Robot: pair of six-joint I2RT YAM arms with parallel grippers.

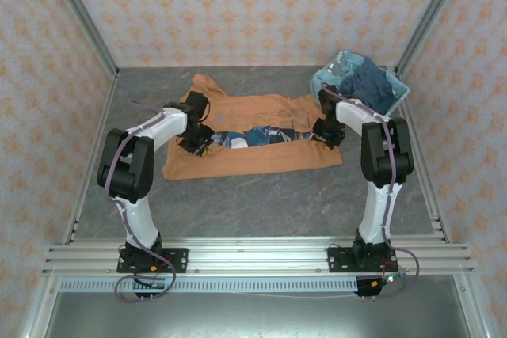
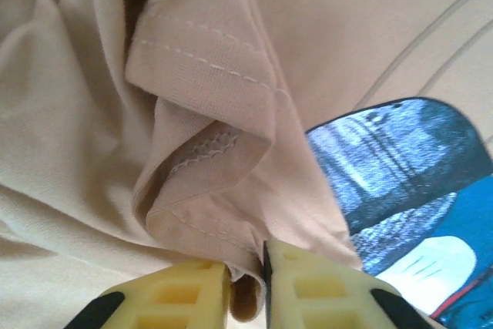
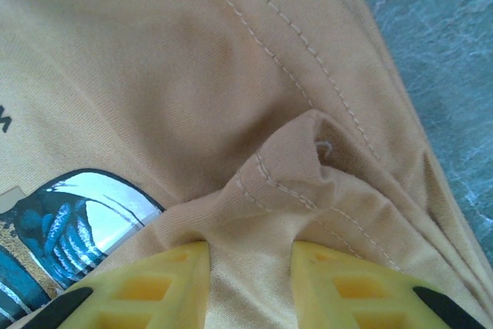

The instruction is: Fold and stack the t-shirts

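I found the orange shirt [image 1: 261, 112] spread across the middle of the table [image 1: 261, 195], its near part folded so that the print [image 1: 257, 136] lay in a strip along the centre.

My left tool [image 1: 198, 138] was down on the left part of the orange shirt, beside the left end of the print. In the left wrist view its fingers [image 2: 177, 294] stood almost together, with a stitched fold of orange cloth pinched in the narrow gap between them. I recorded it as clamped on the orange shirt.

My right tool [image 1: 326, 134] was down on the right part of the same shirt, near its right edge. In the right wrist view its fingers [image 3: 146, 290] stood a little apart, with a bunched ridge of hemmed cloth rising between them. I recorded it as part open. Bare table showed just beyond that edge.

The basket [image 1: 323, 78] sat at the far right corner of the table, tilted, with a crumpled navy shirt [image 1: 371, 85] in it. It lay apart from the orange shirt.
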